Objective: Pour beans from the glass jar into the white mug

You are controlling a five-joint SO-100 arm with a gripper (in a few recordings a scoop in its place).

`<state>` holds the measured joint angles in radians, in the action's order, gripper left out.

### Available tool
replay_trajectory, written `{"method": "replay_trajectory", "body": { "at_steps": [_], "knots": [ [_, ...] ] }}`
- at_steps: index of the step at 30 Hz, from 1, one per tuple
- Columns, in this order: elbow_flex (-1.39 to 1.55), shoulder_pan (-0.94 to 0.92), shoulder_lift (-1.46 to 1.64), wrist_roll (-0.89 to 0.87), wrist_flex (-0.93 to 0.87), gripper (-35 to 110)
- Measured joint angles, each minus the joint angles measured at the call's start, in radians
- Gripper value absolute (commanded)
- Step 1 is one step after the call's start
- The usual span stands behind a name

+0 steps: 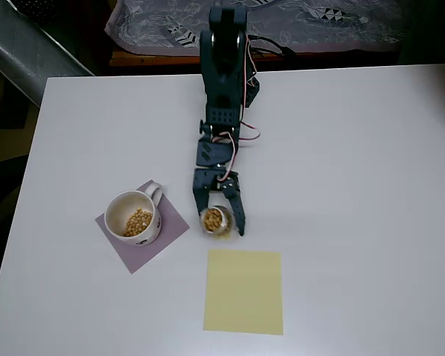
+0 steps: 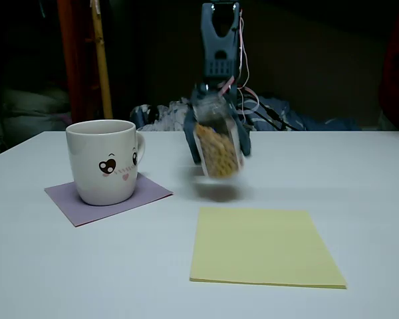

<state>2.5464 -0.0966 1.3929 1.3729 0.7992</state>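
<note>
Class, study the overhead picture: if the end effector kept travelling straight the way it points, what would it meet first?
Probably the pale yellow paper sheet, lying just ahead of the end effector, which grips the small clear glass jar. The jar looks lifted, so it might pass above the sheet.

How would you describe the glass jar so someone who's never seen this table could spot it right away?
On the white table, follow the dark blue arm down to its end effector. The glass jar sits between its fingers, right of the white mug in both views. It is clear, narrow and packed with tan beans.
</note>
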Motion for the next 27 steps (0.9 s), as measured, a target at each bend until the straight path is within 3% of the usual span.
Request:
{"method": "replay_trajectory", "body": {
  "at_steps": [6,14,22,27],
  "knots": [
    [-0.244,0.015,-0.345,0.097,0.202,25],
    [-0.581,0.06,-0.58,0.14,0.199,25],
    [-0.77,0.094,-0.704,0.14,0.158,26],
    [-0.828,0.104,-0.764,0.141,0.158,20]
  ]
}}
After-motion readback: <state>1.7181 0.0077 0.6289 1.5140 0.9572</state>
